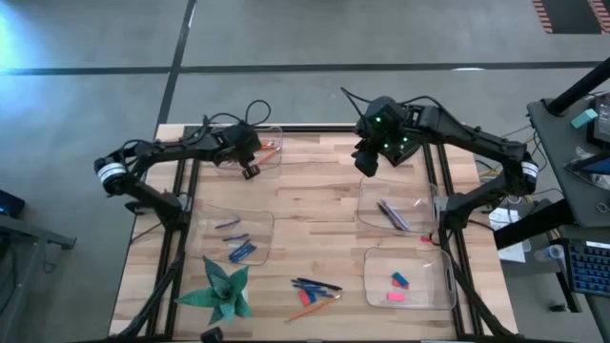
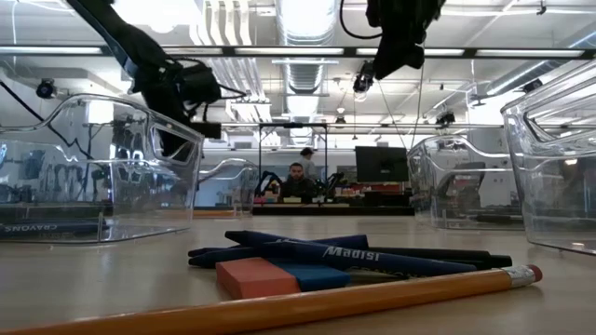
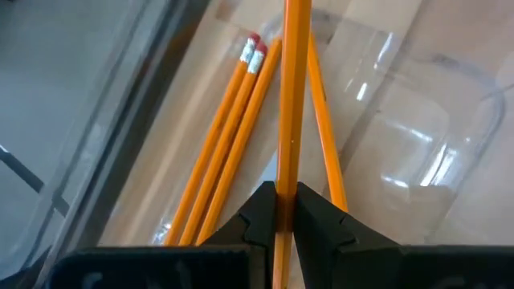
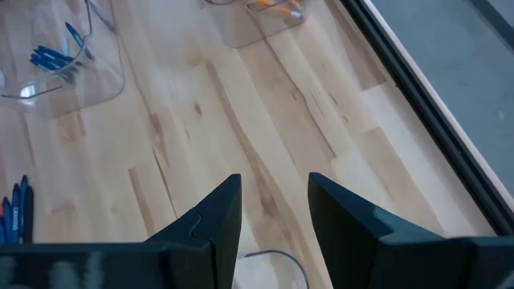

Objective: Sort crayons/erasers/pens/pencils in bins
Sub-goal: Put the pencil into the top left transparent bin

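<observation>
Left end effector (image 3: 285, 210): dark fingers clenched on one long orange pencil (image 3: 294, 96), shaft running straight out between the fingertips. Positioned over the clear plastic bin at the surface's far left corner (image 1: 274, 160), which contains several more orange pencils with pink eraser tips (image 3: 241, 104). Left arm reaching in from the left edge, bent at the elbow, wrist angled down toward that bin.

Right end effector (image 4: 275, 210): fingers parted, holding nothing, touching nothing; bare light wooden surface (image 4: 265, 120) visible through the gap. Raised above the far right part of the surface, just beyond the clear plastic bin of dark pens (image 1: 426, 205). Right arm extended from the right edge, elbow out, wrist with green lights.

Remaining stock, high view:
- Dark slender pens (image 1: 393, 215), lying inside the right far bin.
- Clear bin at near right (image 1: 376, 291), with one blue eraser block (image 1: 399, 280) and one pink eraser block (image 1: 395, 296).
- Clear bin at left middle (image 1: 267, 224), with short blue crayons (image 1: 241, 252).
- Loose pile at near centre of the surface: dark blue crayons (image 1: 317, 285), one orange pencil (image 1: 309, 310), a pink eraser (image 2: 256, 277), touching or overlapping.
- Green spiky plant, near left, beside the crayon bin.
</observation>
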Controlling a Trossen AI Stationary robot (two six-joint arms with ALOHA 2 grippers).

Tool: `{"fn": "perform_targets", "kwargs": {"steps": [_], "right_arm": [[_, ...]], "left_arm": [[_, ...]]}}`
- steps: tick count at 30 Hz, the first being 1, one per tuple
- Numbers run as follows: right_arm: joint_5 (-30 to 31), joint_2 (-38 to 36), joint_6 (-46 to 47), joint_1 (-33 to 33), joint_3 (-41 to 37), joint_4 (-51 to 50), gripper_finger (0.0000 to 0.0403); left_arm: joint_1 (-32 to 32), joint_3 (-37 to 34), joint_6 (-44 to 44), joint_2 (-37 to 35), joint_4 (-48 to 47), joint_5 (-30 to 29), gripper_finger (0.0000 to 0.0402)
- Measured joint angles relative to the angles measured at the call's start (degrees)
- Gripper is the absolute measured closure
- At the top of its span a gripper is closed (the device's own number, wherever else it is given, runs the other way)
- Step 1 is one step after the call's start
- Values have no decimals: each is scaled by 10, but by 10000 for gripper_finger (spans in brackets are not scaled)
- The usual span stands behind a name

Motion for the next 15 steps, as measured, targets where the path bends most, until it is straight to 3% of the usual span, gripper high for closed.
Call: {"fn": "perform_targets", "kwargs": {"steps": [15], "right_arm": [[0, 0, 6, 0, -13, 14, 266]], "left_arm": [[5, 4, 50, 44, -2, 15, 385]]}}
